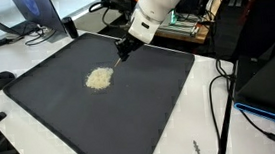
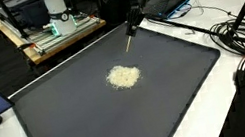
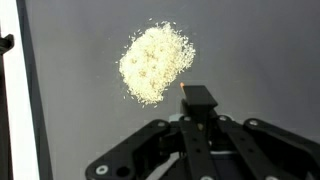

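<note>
A small heap of pale grains [image 3: 155,62] lies on a big dark mat [image 1: 150,106]; the heap shows in both exterior views [image 1: 99,78] [image 2: 123,76]. My gripper [image 3: 198,100] hangs above the mat, just past the heap's far side, with its jaws nearly closed. A thin stick [image 2: 129,43] with an orange tip [image 3: 183,88] pokes out below the fingers, slanting down toward the mat near the heap. The stick's end hovers above the mat; I cannot tell how far. In an exterior view the gripper [image 1: 123,50] sits up and to the right of the heap.
The mat lies on a white table [image 1: 208,131]. Cables [image 2: 239,38] trail along one side. A laptop [image 1: 32,16] and a black mouse [image 1: 0,80] lie beyond one corner. A wooden stand with gear [image 2: 56,35] is behind the mat.
</note>
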Action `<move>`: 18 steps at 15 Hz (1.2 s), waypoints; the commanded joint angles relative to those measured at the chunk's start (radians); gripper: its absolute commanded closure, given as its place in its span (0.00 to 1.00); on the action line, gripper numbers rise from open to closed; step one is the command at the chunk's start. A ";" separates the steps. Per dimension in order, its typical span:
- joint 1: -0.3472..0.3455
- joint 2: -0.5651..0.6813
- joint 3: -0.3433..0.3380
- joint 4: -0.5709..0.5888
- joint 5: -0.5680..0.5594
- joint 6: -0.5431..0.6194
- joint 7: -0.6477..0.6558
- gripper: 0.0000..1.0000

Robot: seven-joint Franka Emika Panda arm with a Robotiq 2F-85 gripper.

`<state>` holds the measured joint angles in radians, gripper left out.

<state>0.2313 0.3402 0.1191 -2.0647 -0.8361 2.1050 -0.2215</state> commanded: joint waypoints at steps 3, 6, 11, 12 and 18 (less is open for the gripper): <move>0.048 0.174 0.022 0.167 -0.090 -0.146 -0.017 0.97; 0.028 0.237 0.049 0.256 -0.009 -0.175 -0.106 0.97; -0.018 0.306 0.062 0.432 0.157 -0.219 -0.260 0.97; -0.025 0.318 0.056 0.469 0.188 -0.233 -0.280 0.97; -0.084 0.389 0.028 0.677 0.354 -0.321 -0.370 0.97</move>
<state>0.1722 0.6675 0.1530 -1.5198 -0.5658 1.8503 -0.5350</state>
